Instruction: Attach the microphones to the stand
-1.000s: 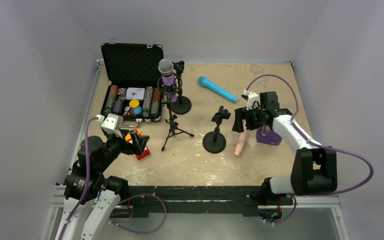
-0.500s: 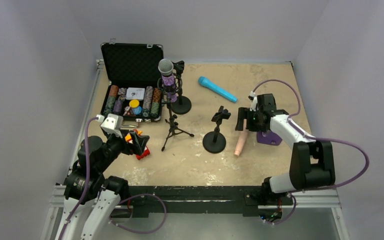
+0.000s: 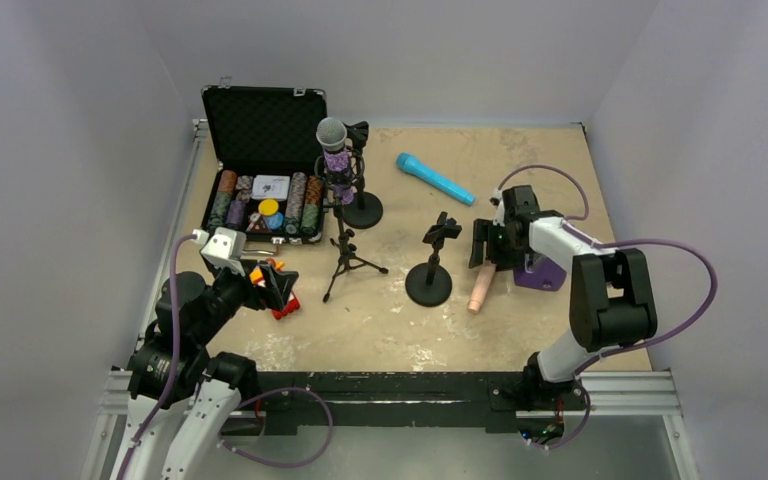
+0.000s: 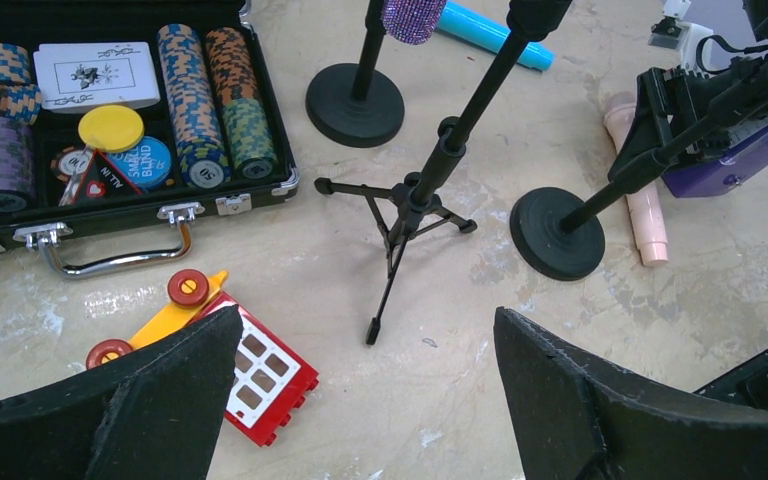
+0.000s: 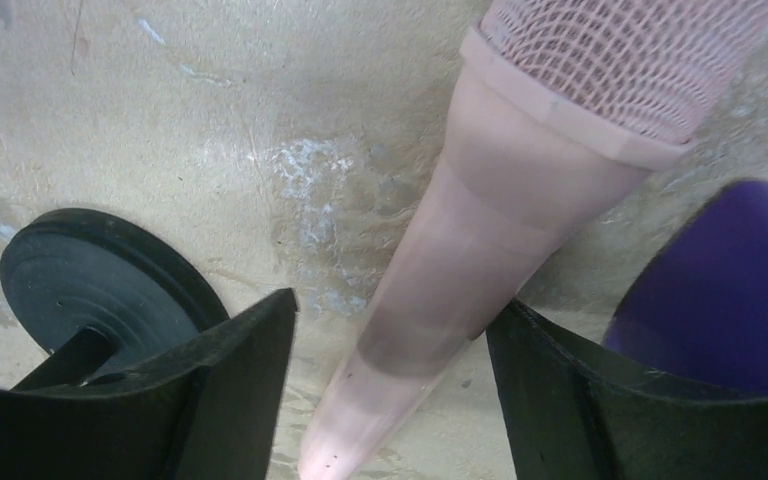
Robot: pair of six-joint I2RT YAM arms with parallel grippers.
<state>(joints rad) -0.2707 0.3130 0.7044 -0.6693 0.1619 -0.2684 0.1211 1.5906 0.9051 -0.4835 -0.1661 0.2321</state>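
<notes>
The right tool [image 5: 390,310] stands partly open, its black fingers [image 5: 230,380] straddling the tapered handle of the pale pink microphone [image 5: 480,230]. One finger sits just against the handle and the other is apart from it, so there is no grip. That microphone lies flat on the scuffed tan bench [image 3: 380,320], between a round-based black stand [image 3: 430,275] and a glossy purple box [image 3: 540,275]; its head is pink mesh and its body smooth.

The left tool [image 4: 367,320] gapes wide and holds nothing above a red toy [image 4: 260,375].

The glittery purple microphone [image 3: 336,160], with a silver mesh head, stands upright beside the tripod stand [image 3: 345,255]; which stand carries it I cannot tell. The smooth bright blue microphone [image 3: 435,178] lies at the back of the bench.
</notes>
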